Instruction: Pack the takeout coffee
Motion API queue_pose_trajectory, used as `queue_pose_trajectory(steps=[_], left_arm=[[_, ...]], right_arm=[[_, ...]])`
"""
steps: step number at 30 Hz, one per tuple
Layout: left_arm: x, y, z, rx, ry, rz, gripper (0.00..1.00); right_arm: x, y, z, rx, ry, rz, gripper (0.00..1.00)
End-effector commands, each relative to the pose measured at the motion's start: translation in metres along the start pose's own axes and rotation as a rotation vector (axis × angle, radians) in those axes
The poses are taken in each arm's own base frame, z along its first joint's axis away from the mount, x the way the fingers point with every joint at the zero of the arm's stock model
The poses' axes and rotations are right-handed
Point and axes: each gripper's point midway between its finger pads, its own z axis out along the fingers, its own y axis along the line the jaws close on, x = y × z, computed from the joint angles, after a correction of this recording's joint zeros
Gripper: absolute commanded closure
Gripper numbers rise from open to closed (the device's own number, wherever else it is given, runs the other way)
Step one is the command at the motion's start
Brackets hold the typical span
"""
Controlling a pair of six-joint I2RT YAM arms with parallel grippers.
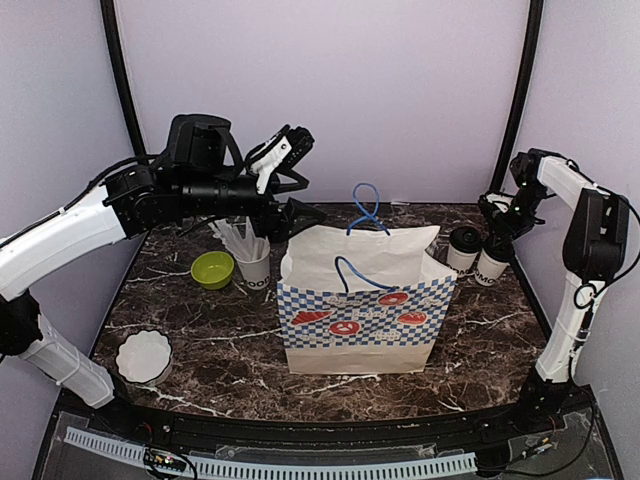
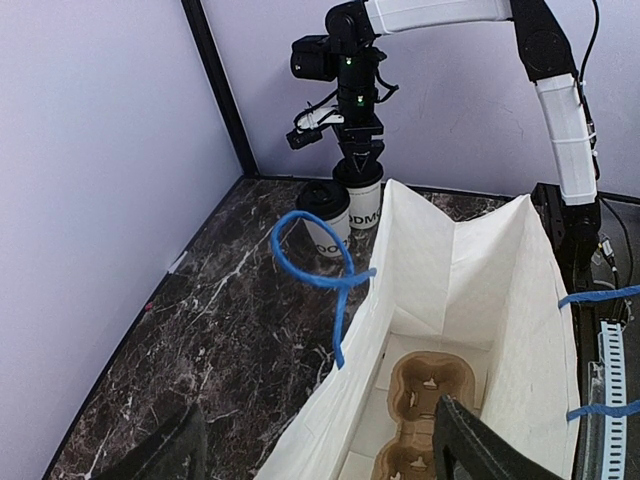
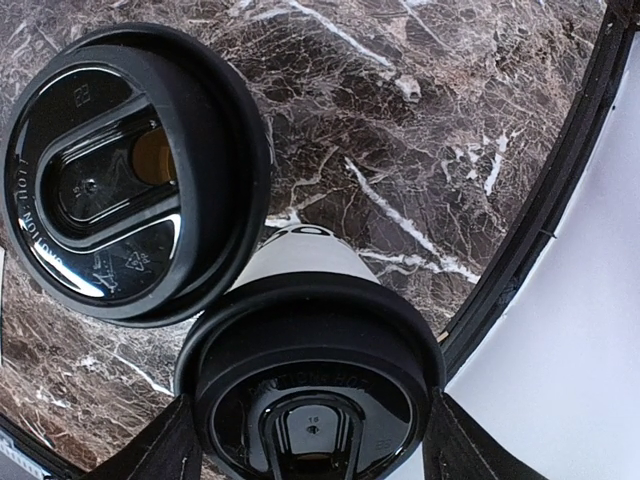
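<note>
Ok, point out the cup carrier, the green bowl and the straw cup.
cup carrier (image 2: 430,388), left wrist view, middle of its upper socket.
green bowl (image 1: 212,268), top view, its inside.
straw cup (image 1: 255,272), top view, its white wall.

light: bright, even | shadows: soft | glare: lid (image 3: 120,170) | focus: sharp

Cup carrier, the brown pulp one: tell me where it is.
The cup carrier lies on the floor of the open paper bag, seen lower right in the left wrist view; the bag stands mid-table, left of the two lidded coffee cups.
</note>
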Motion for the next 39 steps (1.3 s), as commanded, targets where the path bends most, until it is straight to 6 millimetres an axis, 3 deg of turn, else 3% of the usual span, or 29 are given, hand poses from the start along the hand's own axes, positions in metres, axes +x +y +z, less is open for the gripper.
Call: queue_pose_trajectory(steps=[1,8,15,30,39], left_arm=[[-0.001,-0.002,-0.001,0.011,-0.002,0.013,0.21],[-0.001,-0.004,-0.001,0.02,0.001,0.009,0.21],[-0.001,-0.002,-0.002,0.014,0.001,0.012,0.21],[-0.005,0.009,0.0,-0.035,0.03,0.055,0.21],[0.017,0.011,0.018,0.034,0.196,0.091,0.19]], right_arm=[[0.004,0.008,-0.007,-0.016,0.002,0.0,0.32],[0.014,0.011,0.0,-0.03,0.037,0.004,0.25],[0.015,0.013,-0.007,-0.021,0.026,0.006,0.37],[0.033,0.041,-0.067,0.037,-0.101,-0.026,0.42],[0.021,0.089,-0.14,-0.004,-0.377,-0.153,0.49]])
